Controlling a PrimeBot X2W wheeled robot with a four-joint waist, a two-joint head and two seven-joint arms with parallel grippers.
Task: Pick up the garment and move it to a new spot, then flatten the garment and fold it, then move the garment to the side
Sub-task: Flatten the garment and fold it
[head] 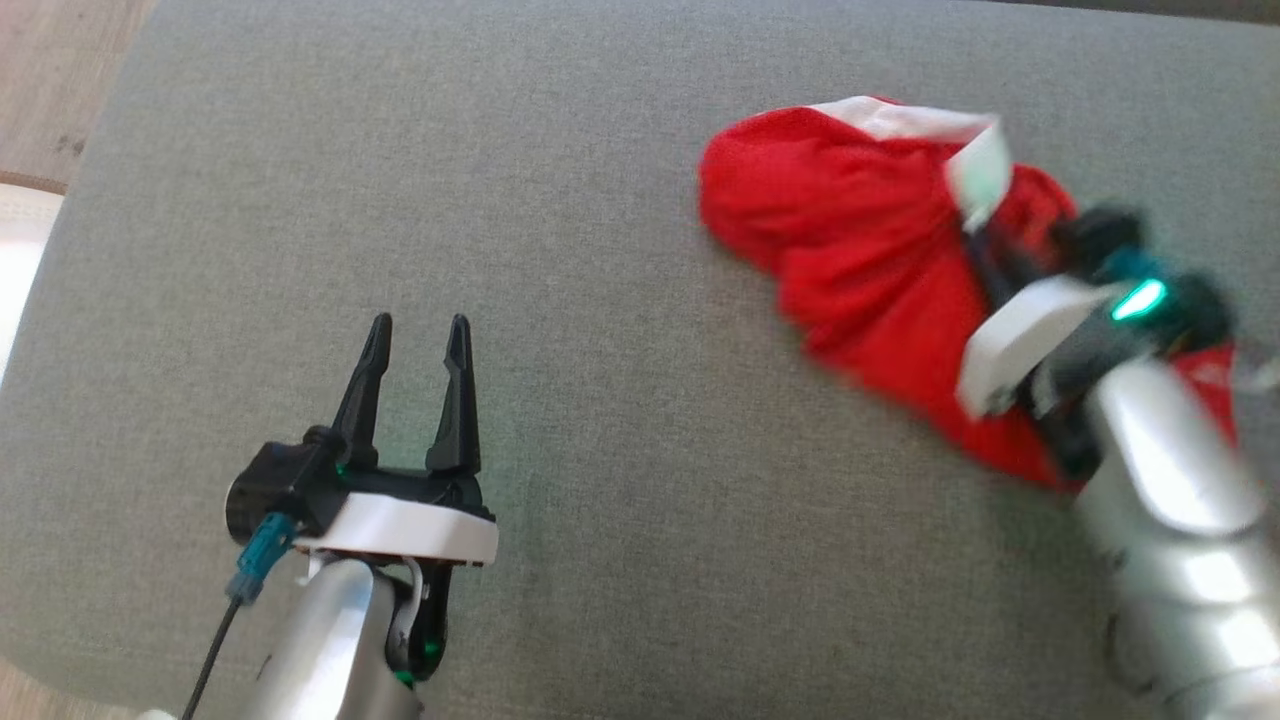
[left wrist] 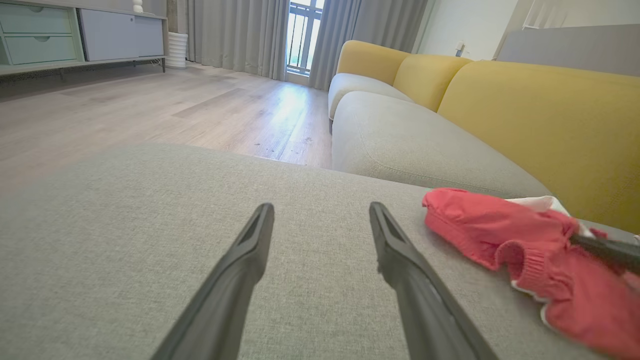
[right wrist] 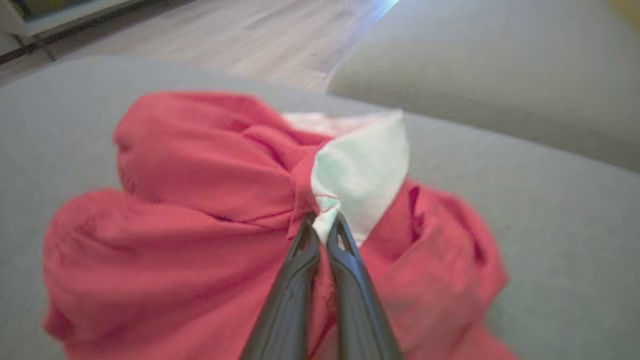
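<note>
My right gripper [right wrist: 325,224] pinched on the red garment [head: 840,230]; left gripper [head: 419,340] wide open.

I see the garment bunched in a heap on the grey cushion [head: 620,420], toward the right of the head view. My right claw's fingers are drawn narrow together, nipping a fold where a white flap [right wrist: 362,165] meets red cloth. My left claw sits well apart from the cloth, over bare cushion, fingers spread with nothing between them. Behind, the left wrist view shows a yellow sofa back [left wrist: 540,110] and wood floor [left wrist: 150,100].
</note>
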